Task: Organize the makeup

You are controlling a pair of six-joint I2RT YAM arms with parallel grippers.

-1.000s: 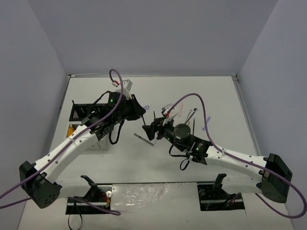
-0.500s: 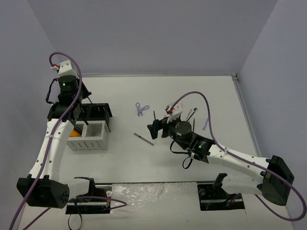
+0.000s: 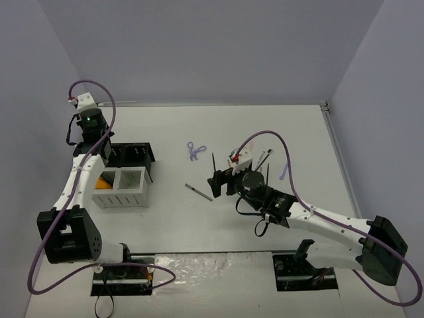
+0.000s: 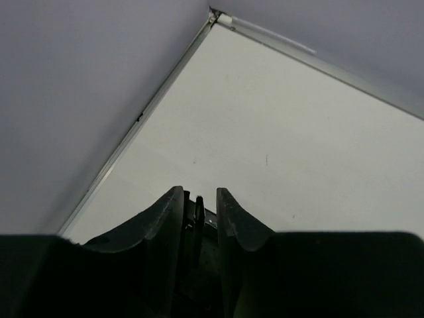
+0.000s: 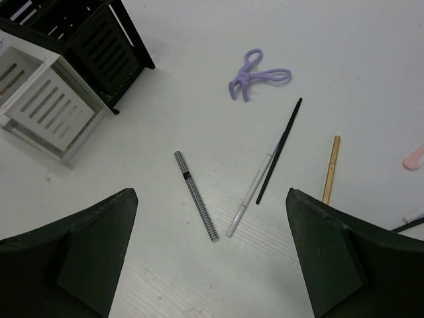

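Right wrist: wide-spread claw (image 5: 209, 193) above checkered pencil (image 5: 196, 195)

left arm (image 3: 76, 182) stretched forward | left hand (image 4: 199, 211) fingers nearly together | right arm (image 3: 318, 222) angled inward | right hand (image 5: 212, 265) spread wide, tilted slightly down

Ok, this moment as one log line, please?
left gripper: at organizer, grip unclear | right gripper: open over checked pen | purple tool: loose

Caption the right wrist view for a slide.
Open right claw over a checkered pen, white pen, black pencil and lilac tool.
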